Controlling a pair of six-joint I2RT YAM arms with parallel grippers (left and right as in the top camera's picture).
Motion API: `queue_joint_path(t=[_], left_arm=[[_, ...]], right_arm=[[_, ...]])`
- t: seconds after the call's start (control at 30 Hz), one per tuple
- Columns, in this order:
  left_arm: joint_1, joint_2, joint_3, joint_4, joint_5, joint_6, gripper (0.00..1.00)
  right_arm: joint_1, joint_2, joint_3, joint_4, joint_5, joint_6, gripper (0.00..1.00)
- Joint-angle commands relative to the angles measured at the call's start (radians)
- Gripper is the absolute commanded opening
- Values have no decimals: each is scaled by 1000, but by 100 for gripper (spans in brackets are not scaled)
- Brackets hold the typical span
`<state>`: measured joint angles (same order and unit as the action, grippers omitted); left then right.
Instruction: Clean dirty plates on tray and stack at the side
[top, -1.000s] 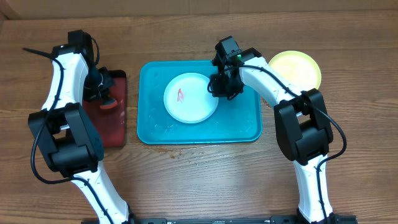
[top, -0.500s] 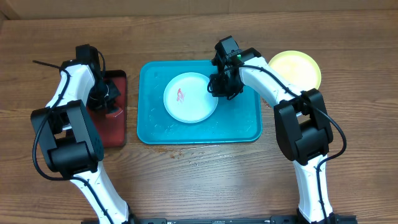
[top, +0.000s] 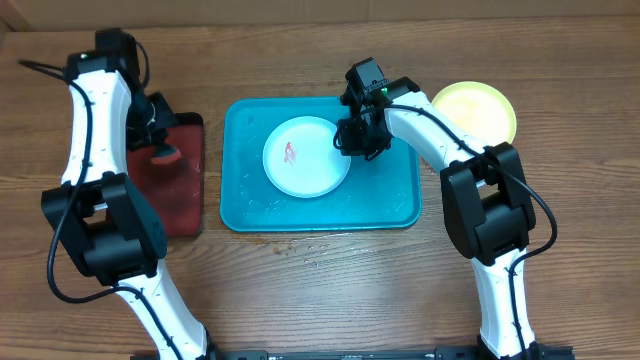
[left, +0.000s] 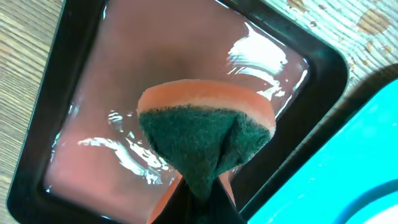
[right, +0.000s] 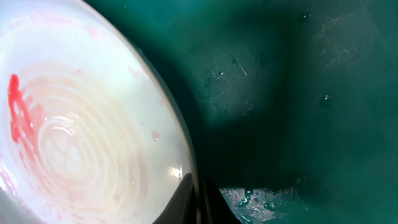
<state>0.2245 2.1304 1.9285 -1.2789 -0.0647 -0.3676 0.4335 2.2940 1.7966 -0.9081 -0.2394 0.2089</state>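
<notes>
white plate (top: 307, 157) | rim in right jaws (smeared red) | clear of tray (top: 390, 195) rim

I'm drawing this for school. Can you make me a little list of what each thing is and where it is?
white plate: in the teal tray, with a red smear on it
yellow-green plate: on the table, beside the teal tray on the right arm's side
left gripper: shut on a green-and-orange sponge, over the dark red tray
right gripper: shut on the white plate's rim
plates in view: two
</notes>
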Motion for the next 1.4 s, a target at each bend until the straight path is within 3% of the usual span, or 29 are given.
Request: queue_joint_path(t=[0.0,0.2,0.47,0.73,0.93,1.23,1.37], left_arm=[[6,-5,-37,33,-44,-3,4],[13,-4,-221,163,-27,0,4],[16,-39,-26,-18,-253,-34,4],[-44,-75,21,-30,-384,-76,4],[-90,-74,-70,16,-631,-180,4],[-148,-74,-288,170,-819,-262,4],[-177,-76,-304,161,-1042,-262,4]], right_arm=[[5,13,-10,8,-2,2,4],[5,13,-10,13,-2,2,4],[5,13,-10,23,-2,2,4],[5,13,-10,31,-2,6,4],[5,13,-10,32,-2,5,4],[5,13,-10,30,-2,5,4],[5,13,-10,32,-2,5,4]])
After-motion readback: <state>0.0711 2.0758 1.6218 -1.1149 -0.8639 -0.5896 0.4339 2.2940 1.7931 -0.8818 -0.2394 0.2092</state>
